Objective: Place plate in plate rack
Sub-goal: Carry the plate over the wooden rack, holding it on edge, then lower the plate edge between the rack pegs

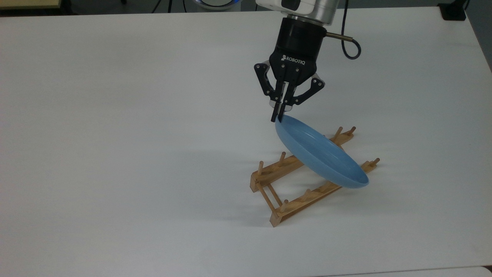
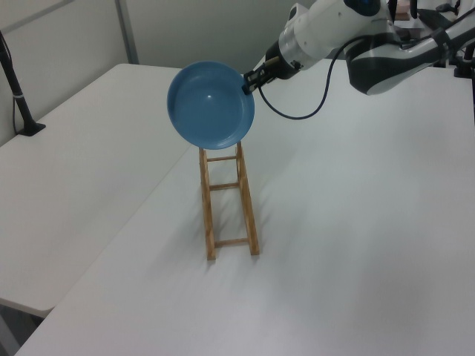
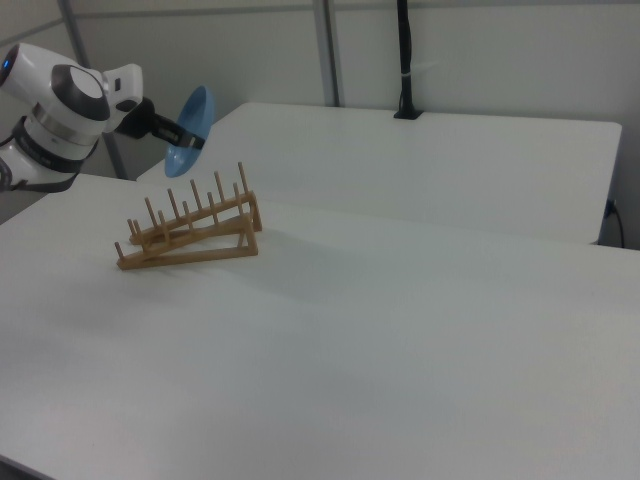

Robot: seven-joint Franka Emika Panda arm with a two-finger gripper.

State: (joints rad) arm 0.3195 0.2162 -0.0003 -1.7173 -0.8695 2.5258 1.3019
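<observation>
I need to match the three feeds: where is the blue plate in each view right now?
Top view: plate right of centre, tilted over the plate rack, held at its rim by the hand.
Left view: plate upper centre, above the rack's far end.
Right view: plate upper left, edge-on, above the rack.
Shared landmark: the wooden plate rack.

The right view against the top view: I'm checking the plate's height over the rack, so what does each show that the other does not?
Right view alone: the plate edge-on, tilted, held in the air above the plate rack's pegs, apart from them. Top view alone: the gripper shut on the plate's rim, and the plate overlapping both rails of the rack. Both: plate carried by the arm, rack standing on the white table.
</observation>
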